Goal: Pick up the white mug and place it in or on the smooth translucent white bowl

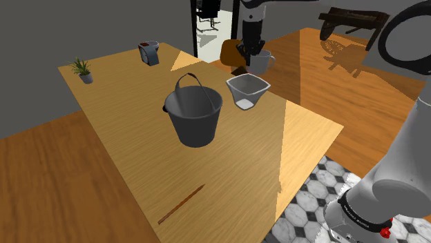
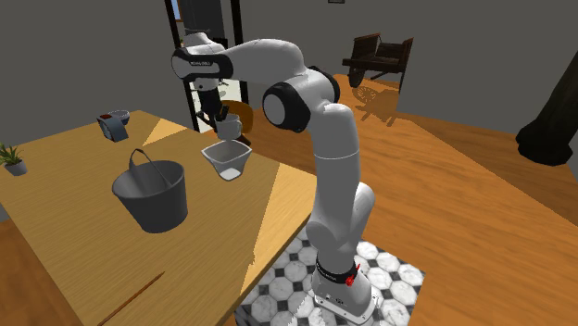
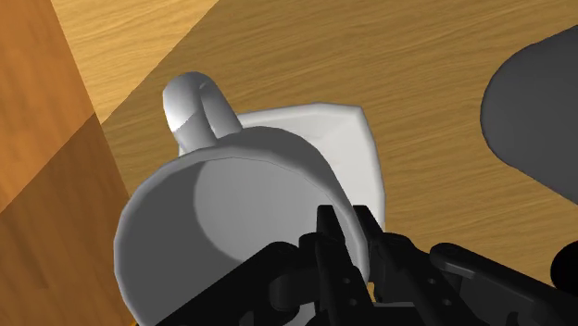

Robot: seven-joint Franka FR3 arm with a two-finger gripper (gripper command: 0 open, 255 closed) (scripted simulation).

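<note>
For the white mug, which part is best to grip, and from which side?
Grip the mug by its rim wall, from above, opposite the handle: its mouth faces up and the wall is thin, so one finger fits inside, one outside, as the gripper shows.

Nothing legible; only tiny unreadable lettering on the arm's dark base band (image 1: 359, 214).
</note>
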